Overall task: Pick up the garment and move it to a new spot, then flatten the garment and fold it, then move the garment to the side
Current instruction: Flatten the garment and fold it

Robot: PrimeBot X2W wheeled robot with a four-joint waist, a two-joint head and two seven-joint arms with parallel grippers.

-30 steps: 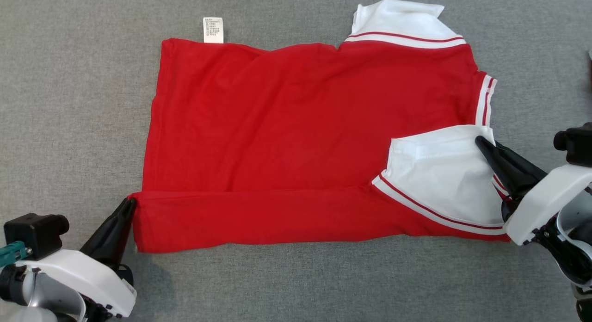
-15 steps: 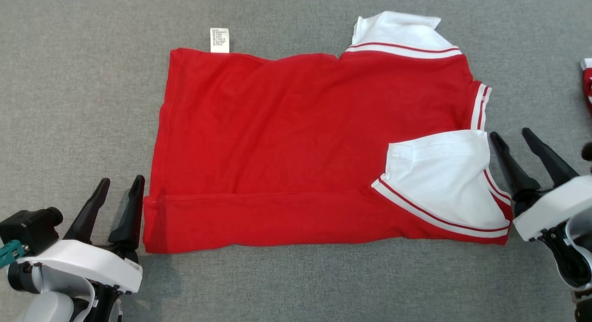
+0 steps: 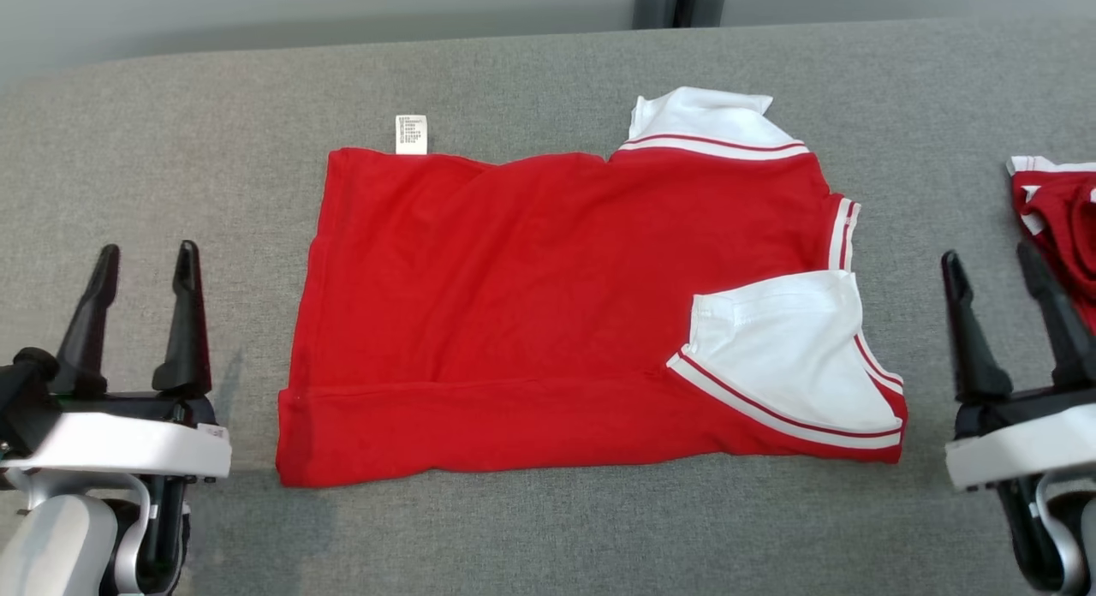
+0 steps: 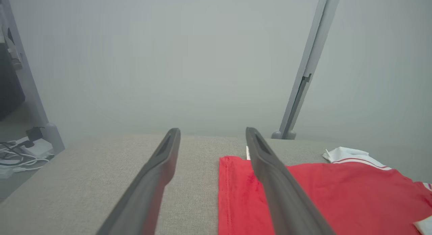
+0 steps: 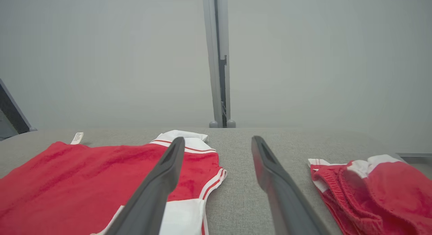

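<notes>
Counter (image 3: 548,74): grey woven fabric cover, far edge rounded, pale grey wall behind. A grey upright post (image 3: 658,3) stands past the far edge.

Red shirt (image 3: 514,305): lies flat near the middle of the counter, long side running left to right. The near edge is turned over on itself; the fold shows as a straight crease along most of that side. A white flap with red stripes (image 3: 788,356) is laid back over the red cloth at the near right corner. A second white striped piece (image 3: 702,116) sticks out past the far edge on the right. A small white care label (image 3: 411,134) pokes out of the far edge near the left corner. Light wrinkles across the body, none deep.

Left jaws: spread wide and empty. Both dark fingers (image 3: 184,322) point away from the robot, to the left of the shirt's left edge and apart from it. In the left wrist view the fingers (image 4: 158,181) frame bare counter, with the shirt's hem (image 4: 337,201) behind the right one.

Right jaws: spread wide and empty, fingers (image 3: 967,330) pointing away, to the right of the shirt and clear of it. Beyond them, at the counter's right edge, sits a crumpled red-and-white garment (image 3: 1057,211). The right wrist view puts the shirt (image 5: 67,181) left of the fingers (image 5: 162,181) and the crumpled garment (image 5: 371,187) right.

Cables (image 4: 17,150) lie on the floor off the counter's left end.
</notes>
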